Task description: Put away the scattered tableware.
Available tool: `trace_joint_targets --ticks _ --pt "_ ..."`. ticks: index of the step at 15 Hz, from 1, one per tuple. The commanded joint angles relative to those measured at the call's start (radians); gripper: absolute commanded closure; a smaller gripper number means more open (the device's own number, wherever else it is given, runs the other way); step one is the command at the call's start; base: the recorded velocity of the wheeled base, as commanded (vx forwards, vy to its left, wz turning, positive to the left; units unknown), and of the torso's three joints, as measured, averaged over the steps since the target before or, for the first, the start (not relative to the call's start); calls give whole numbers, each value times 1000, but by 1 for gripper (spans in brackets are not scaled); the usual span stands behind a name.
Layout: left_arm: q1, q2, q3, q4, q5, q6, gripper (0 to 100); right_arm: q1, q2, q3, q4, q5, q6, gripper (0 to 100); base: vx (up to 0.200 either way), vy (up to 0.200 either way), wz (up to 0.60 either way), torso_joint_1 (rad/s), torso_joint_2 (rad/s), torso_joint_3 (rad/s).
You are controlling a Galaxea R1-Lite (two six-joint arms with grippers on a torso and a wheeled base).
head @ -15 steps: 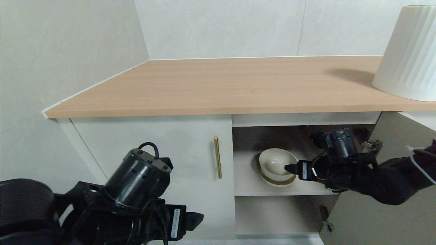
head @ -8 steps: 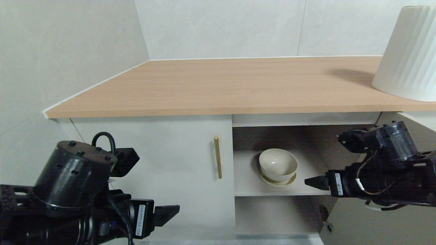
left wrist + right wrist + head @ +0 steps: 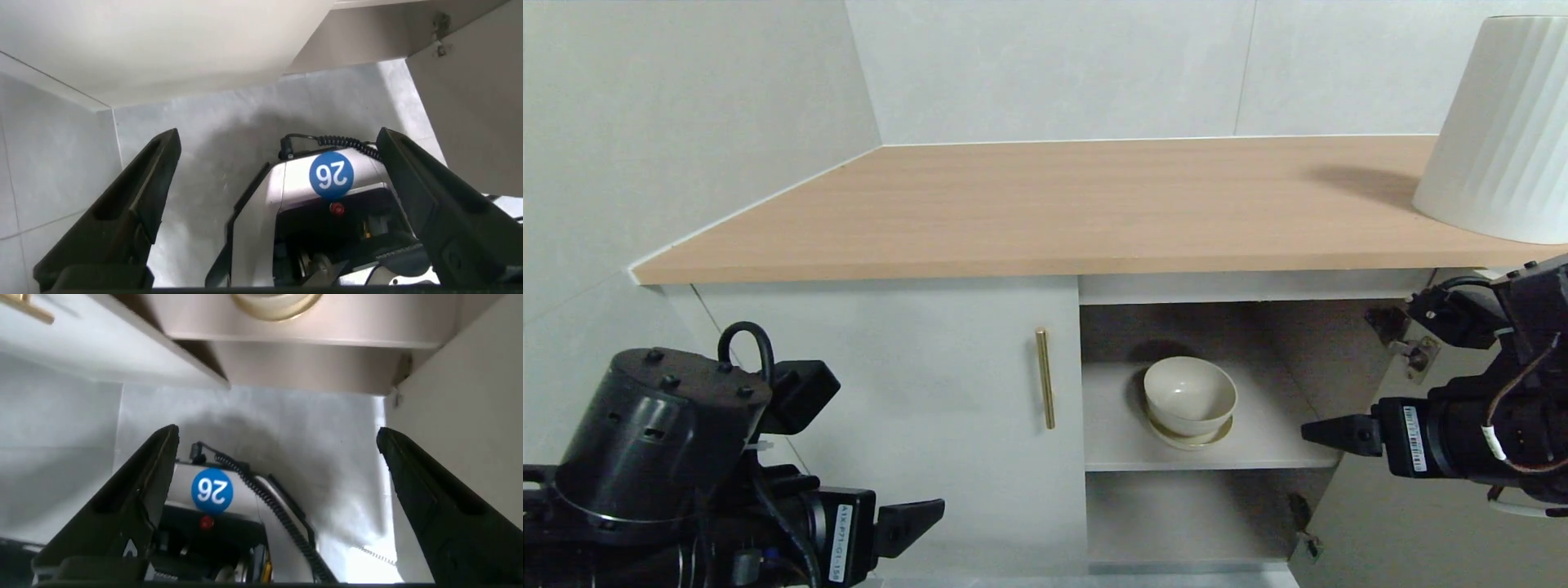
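Note:
A cream bowl [image 3: 1190,394] sits on a small plate [image 3: 1188,438] on the upper shelf [image 3: 1262,445] of the open cabinet. My right gripper [image 3: 1321,429] hangs outside the cabinet, to the right of the bowl and well apart from it. In the right wrist view it [image 3: 276,434] is open with nothing between its fingers, and the plate [image 3: 274,304] shows beyond them. My left gripper [image 3: 923,516] is low in front of the closed left door. The left wrist view shows it [image 3: 278,139] open and holding nothing.
The cabinet's right door [image 3: 1421,506] stands open beside my right arm. The left door [image 3: 890,384] is closed and has a gold handle [image 3: 1045,377]. A white ribbed lampshade [image 3: 1499,131] stands on the wooden countertop [image 3: 1094,204] at the right. The lower shelf [image 3: 1184,514] is bare.
My right gripper has drawn back out of the cabinet to the right, away from the bowl. My left arm has shifted left and higher. The bowl and plate stay on the shelf.

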Motion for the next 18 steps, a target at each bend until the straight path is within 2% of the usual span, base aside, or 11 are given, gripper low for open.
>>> trace_joint_targets --ticks 1,14,18 --pt "-1 2 1 0 1 0 0 0 -11 4 -1 -1 -1 0 -200 0 0 7 2 2" --pt "-13 8 8 0 1 0 0 2 11 16 -1 -1 -8 0 -200 0 0 2 4 2" --pt "-16 8 8 0 0 0 0 2 12 18 -1 -1 -8 0 0 0 0 0 0 0"
